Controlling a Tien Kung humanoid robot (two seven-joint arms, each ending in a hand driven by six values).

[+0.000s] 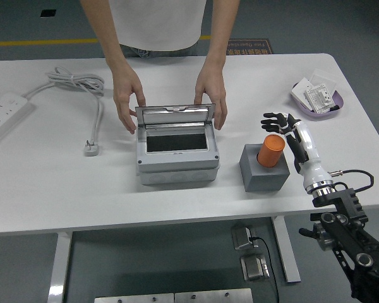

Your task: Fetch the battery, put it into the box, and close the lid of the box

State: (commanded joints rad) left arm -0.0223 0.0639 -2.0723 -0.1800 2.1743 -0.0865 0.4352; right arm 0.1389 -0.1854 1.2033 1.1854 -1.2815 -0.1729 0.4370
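My right hand (pixel 279 122) hovers just past the orange battery (pixel 271 150), fingers spread and holding nothing.

The battery stands upright in a grey block (pixel 263 168) to the right of the grey box (pixel 177 149); my black fingertips (pixel 269 118) reach out above and just behind its top, not touching it; the box sits mid-table with its lid (pixel 175 113) raised; a person at the far side has one hand (pixel 127 97) at the lid's left end and the other hand (pixel 212 96) at its right end; a purple tray (pixel 317 101) lies near the table's far right; a white power strip (pixel 6 111) and its coiled cable (pixel 82 85) lie to the left.
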